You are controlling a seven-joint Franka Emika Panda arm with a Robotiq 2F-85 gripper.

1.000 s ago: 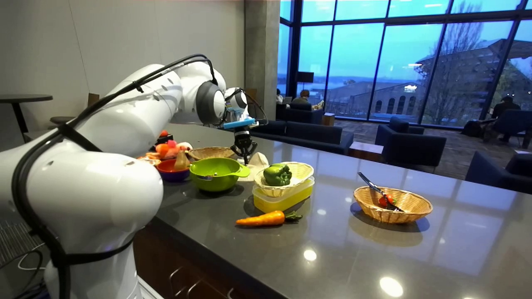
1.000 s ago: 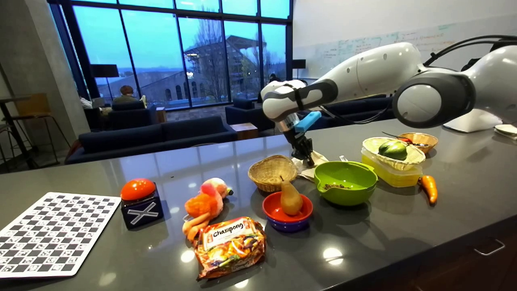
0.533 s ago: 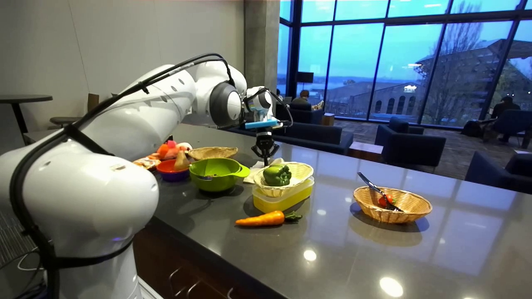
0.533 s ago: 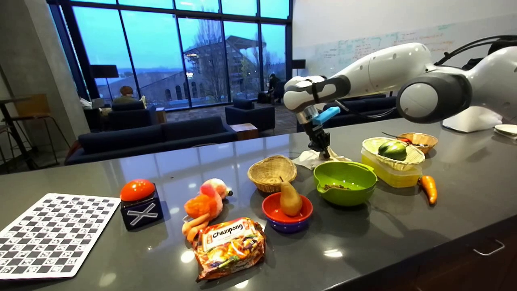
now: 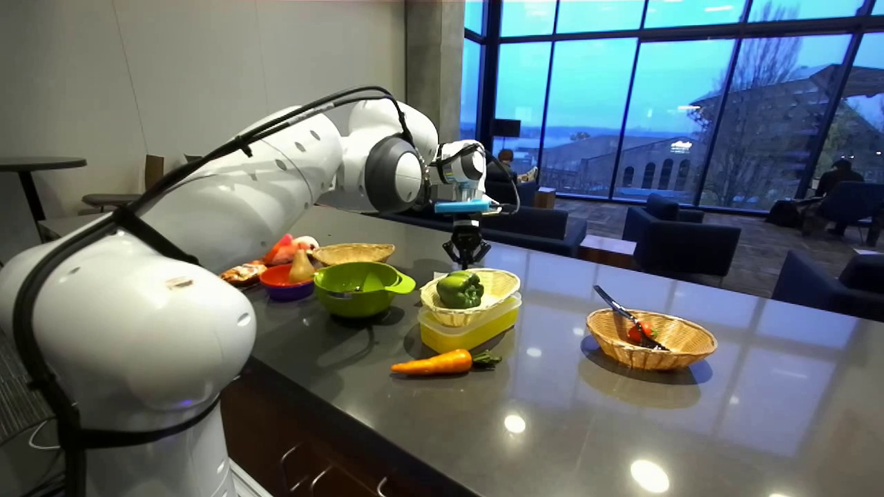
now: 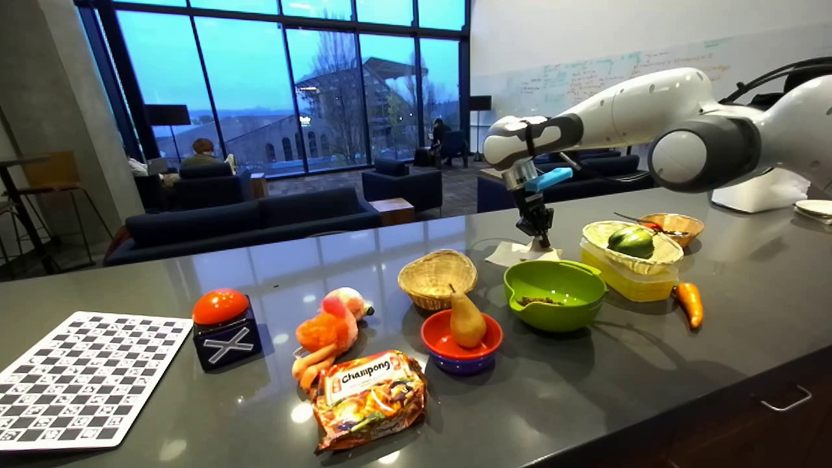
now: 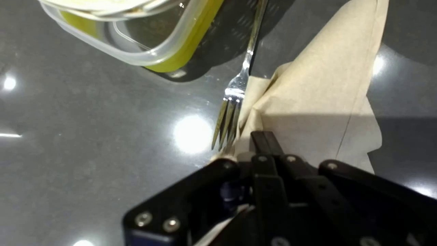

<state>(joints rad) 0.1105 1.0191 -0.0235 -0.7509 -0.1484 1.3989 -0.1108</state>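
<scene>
My gripper (image 7: 263,133) is shut, its black fingers side by side, and the beige paper napkin (image 7: 324,89) gathers in folds at their tips. The pinch itself is hidden; the napkin has travelled with the gripper. A metal fork (image 7: 235,90) lies against the napkin's edge, tines pointing to the gripper. Upper left in the wrist view is a yellow container (image 7: 184,54), carrying a shallow basket with a green pepper (image 5: 460,290). Beyond the green bowl (image 6: 552,296) in an exterior view, my gripper (image 6: 543,244) reaches down to the napkin (image 6: 513,253) on the counter.
A carrot (image 5: 442,364) lies beside the container. A wicker basket (image 5: 652,355) holds a tomato and a utensil. Another basket (image 6: 437,276), a pear (image 6: 468,322) in a red bowl, a noodle packet (image 6: 370,400), a plush flamingo (image 6: 331,325) and a red button (image 6: 221,305) stand about.
In both exterior views the gripper has moved rightward over the counter, toward the side of the yellow container. The napkin has shifted along with it and its folds have changed. The jaws stay shut.
</scene>
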